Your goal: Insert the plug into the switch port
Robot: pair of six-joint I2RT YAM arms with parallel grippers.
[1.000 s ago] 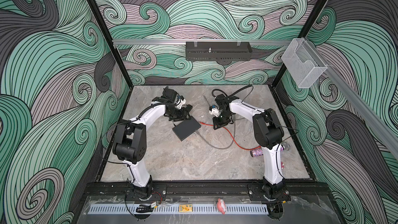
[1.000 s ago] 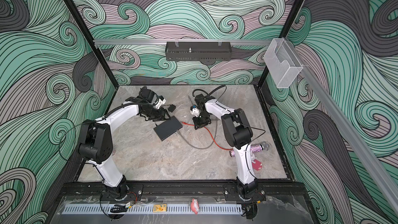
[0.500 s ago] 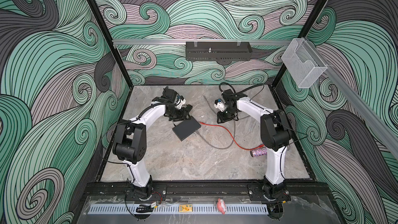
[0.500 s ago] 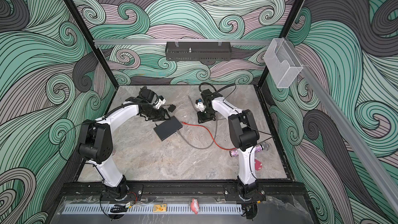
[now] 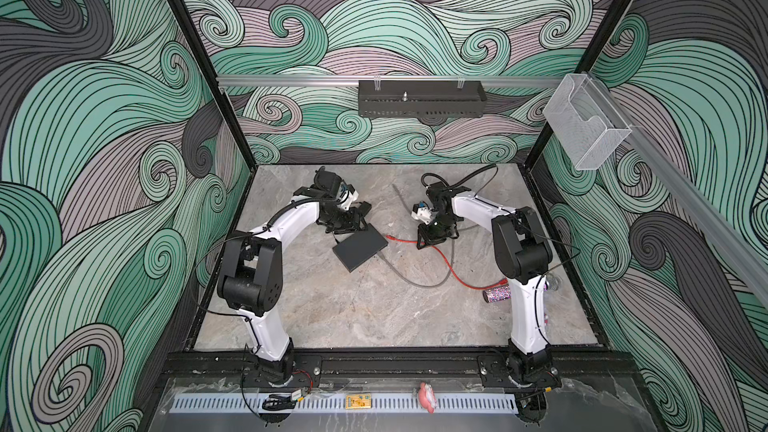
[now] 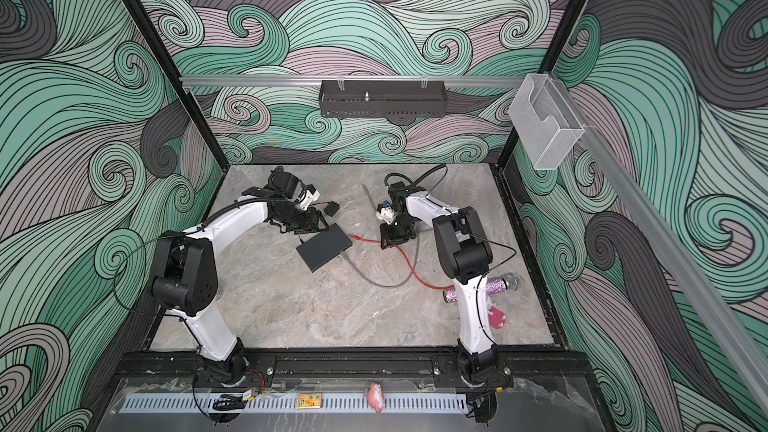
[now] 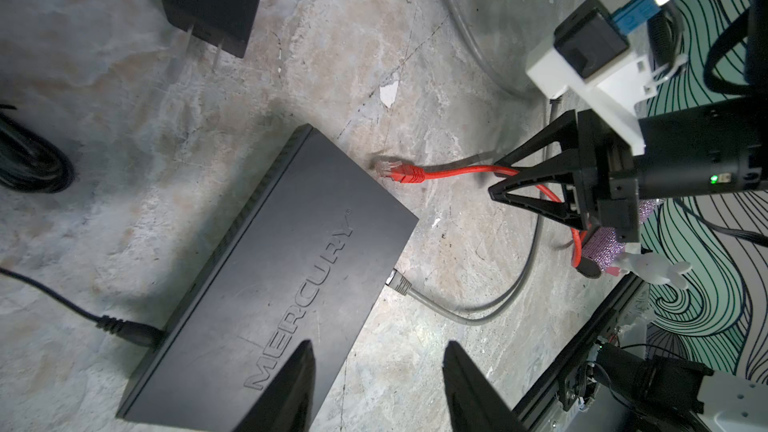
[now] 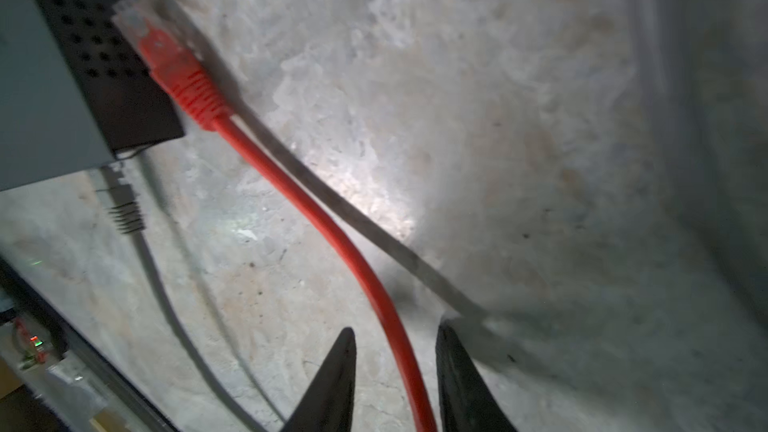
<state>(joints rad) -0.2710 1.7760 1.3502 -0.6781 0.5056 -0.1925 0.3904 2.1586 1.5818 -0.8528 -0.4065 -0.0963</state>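
The right gripper (image 5: 422, 242) has moved. Half a second ago it had pulled up and away from the switch (image 5: 360, 248). Now it is low again and about as near the switch as a second ago, its fingers astride the red cable (image 8: 332, 234). The right elbow has swung back toward the switch.

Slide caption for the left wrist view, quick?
Red plug lies unplugged on the table beside the switch; right claw straddles its cable.

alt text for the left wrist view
A red plug sits just off a corner of the black switch, not inserted. The right end effector straddles the red cable, and a grey cable is plugged into the switch.
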